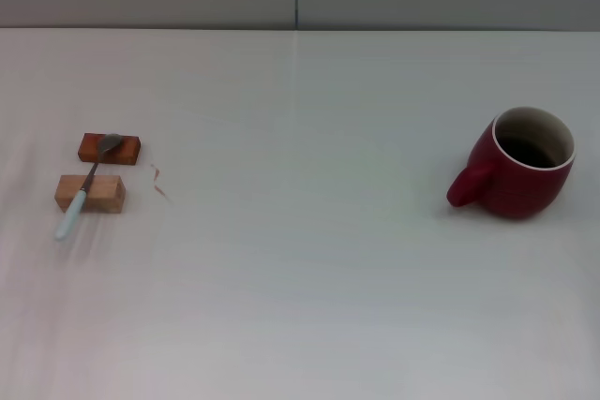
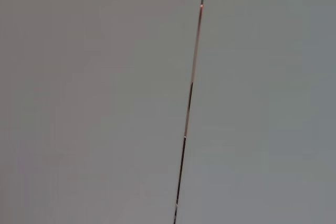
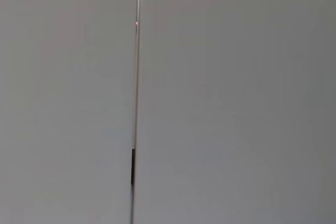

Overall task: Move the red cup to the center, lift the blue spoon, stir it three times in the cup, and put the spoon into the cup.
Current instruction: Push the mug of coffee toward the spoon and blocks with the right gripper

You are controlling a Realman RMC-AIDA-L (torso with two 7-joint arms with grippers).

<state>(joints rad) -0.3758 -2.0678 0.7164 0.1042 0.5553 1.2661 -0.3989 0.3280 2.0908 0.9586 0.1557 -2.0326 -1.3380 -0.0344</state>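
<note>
We see the red cup (image 1: 521, 162) upright near the worktop's (image 1: 309, 259) right edge, the blue spoon (image 1: 86, 187) propped across two wooden blocks (image 1: 91, 193) near its left edge. Neither hand appears, so we cannot tell their state.

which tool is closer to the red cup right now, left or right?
Cannot tell: neither tool is in view. The red cup sits on the robot's right side of the table; both wrist views show only a grey wall.
</note>
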